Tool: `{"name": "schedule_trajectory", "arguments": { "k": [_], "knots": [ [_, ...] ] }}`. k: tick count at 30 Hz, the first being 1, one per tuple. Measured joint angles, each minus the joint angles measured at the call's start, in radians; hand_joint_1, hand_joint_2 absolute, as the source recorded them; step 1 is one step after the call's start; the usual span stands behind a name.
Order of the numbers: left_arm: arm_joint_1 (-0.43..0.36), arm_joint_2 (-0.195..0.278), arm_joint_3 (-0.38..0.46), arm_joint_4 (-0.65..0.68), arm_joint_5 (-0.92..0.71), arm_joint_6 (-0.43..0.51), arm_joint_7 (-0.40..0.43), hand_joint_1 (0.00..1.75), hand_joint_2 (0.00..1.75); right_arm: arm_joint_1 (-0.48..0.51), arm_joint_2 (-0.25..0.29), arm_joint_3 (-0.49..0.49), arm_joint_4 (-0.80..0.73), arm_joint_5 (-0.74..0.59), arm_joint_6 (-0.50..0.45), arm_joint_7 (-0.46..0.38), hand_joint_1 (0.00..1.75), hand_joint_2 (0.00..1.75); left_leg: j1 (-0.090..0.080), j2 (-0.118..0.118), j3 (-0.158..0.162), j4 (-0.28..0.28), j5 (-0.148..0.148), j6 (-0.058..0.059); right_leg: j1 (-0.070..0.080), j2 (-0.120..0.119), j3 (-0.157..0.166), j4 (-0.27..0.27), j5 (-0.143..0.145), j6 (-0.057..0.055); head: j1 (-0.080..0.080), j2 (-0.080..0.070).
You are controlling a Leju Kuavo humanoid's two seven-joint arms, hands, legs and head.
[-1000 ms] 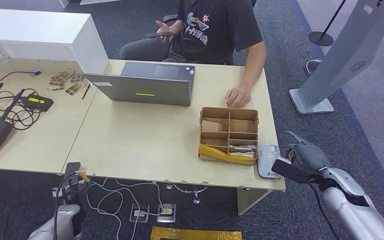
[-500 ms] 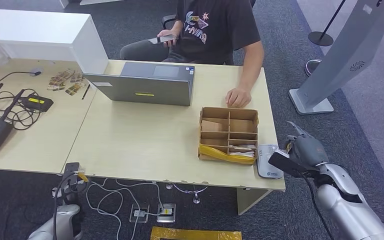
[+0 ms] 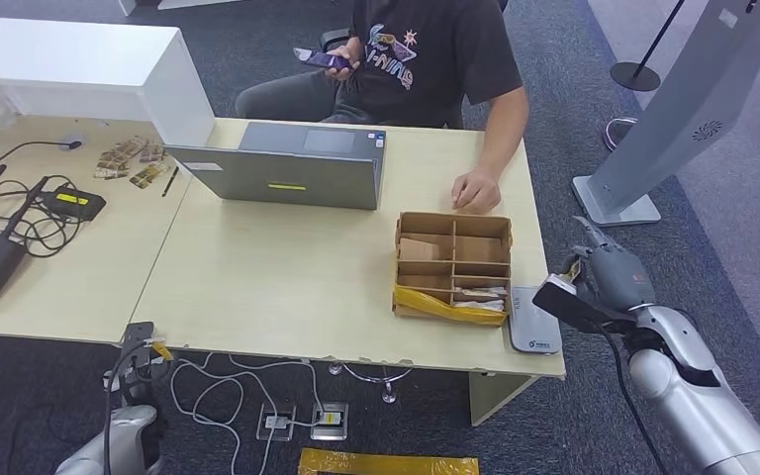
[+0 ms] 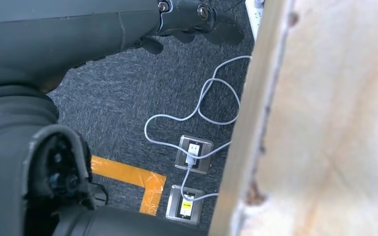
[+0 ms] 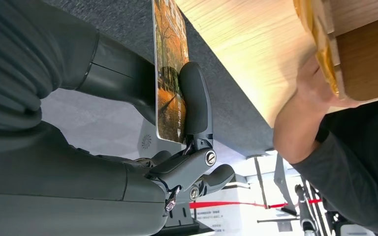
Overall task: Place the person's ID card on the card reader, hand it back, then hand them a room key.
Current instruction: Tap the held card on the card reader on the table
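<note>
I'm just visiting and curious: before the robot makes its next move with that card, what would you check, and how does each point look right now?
1. Card pinched firmly in the right hand: ok.
2. Card reader on the table uncovered: ok.
3. Hand beside the reader, off the table edge, not yet over it: not ok.
4. Person's hand away from the reader: ok.
5. Cardboard box clear of the hand's path: cannot tell.

The right robot hand [image 3: 609, 277] is dark grey, with silver screws at its finger hinges. A black cable runs along its silver forearm [image 3: 698, 406]. The person [image 3: 426, 59] wears a dark printed T-shirt.
</note>
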Motion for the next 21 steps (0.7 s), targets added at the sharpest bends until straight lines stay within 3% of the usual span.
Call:
{"name": "schedule_trajectory", "arguments": {
  "k": [10,21],
  "knots": [
    [0.002,0.001,0.023,0.000,-0.006,-0.012,0.000,0.00,0.00,0.016,0.000,0.019,-0.025,0.023,0.089,0.005,1.75,1.75,0.000,0.000,0.000,0.000,0.000,0.000,0.000,0.000,0.000,0.000,0.000,0.000,0.000,0.000],
    [0.006,0.006,0.046,0.000,-0.014,-0.022,0.019,0.00,0.00,0.031,0.001,0.059,-0.013,0.025,0.114,0.005,1.75,1.75,0.000,0.000,0.000,0.000,0.000,0.000,0.000,0.000,0.000,0.000,0.000,0.000,0.000,0.000]
  ]
}}
